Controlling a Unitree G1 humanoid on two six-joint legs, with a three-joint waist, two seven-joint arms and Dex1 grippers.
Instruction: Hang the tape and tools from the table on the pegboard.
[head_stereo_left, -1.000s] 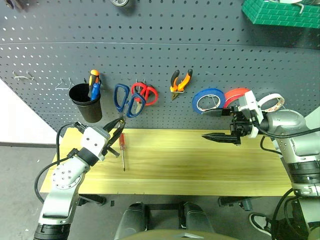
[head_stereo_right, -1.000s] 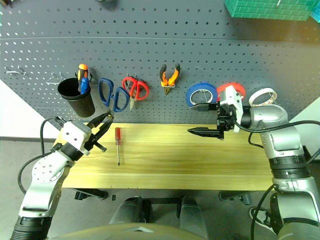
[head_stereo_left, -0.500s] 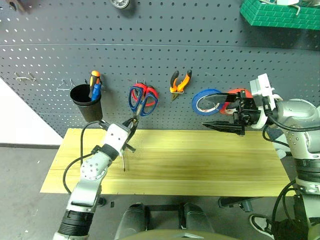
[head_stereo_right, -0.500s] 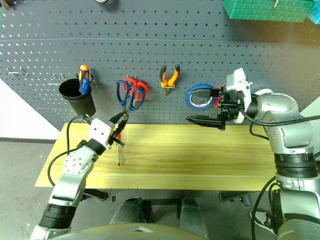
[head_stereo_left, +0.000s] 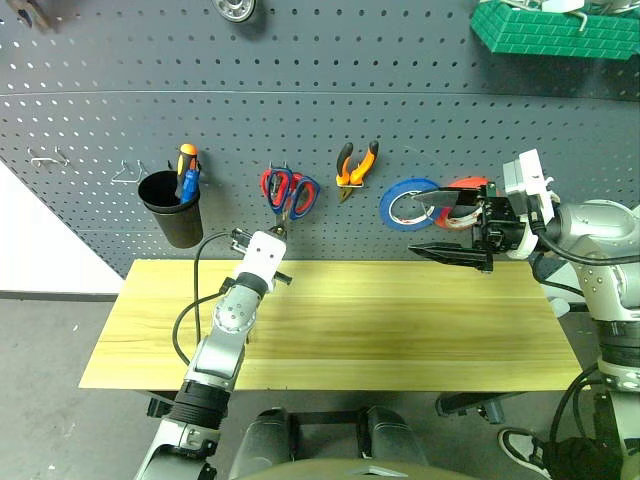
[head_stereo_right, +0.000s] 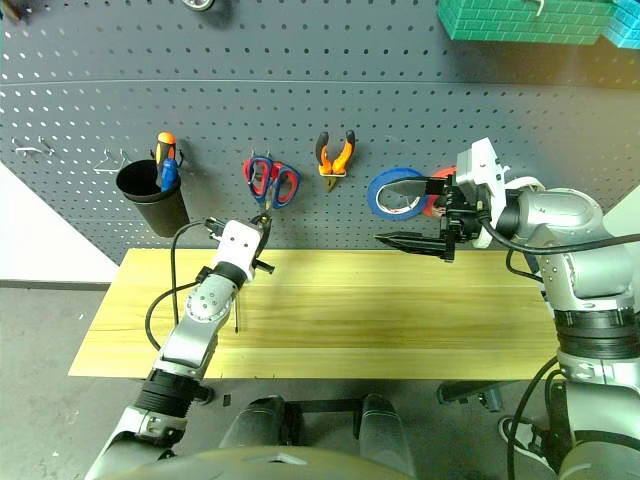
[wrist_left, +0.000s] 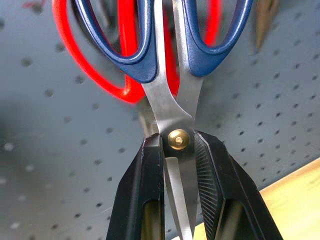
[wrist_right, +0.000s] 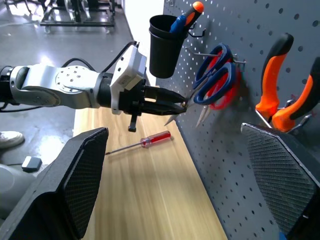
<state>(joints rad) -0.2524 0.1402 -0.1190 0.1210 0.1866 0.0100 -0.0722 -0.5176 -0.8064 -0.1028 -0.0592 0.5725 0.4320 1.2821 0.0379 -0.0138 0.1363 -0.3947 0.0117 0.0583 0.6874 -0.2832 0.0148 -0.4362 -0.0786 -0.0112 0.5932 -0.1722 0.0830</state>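
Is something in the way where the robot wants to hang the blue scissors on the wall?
Yes. The red-handled scissors already hang at that spot on the pegboard, right behind the blue-handled scissors that the left gripper pinches at the pivot. Whether a free hook remains there cannot be seen.

Blue-handled scissors (wrist_left: 170, 60) are held handles-up by the left gripper, in front of red ones on the pegboard (head_stereo_left: 320, 120). Orange-and-black pliers (head_stereo_left: 358, 168) hang beside them. The red-handled screwdriver (wrist_right: 142, 142) lies on the counter (head_stereo_left: 400, 320) near its far left edge.
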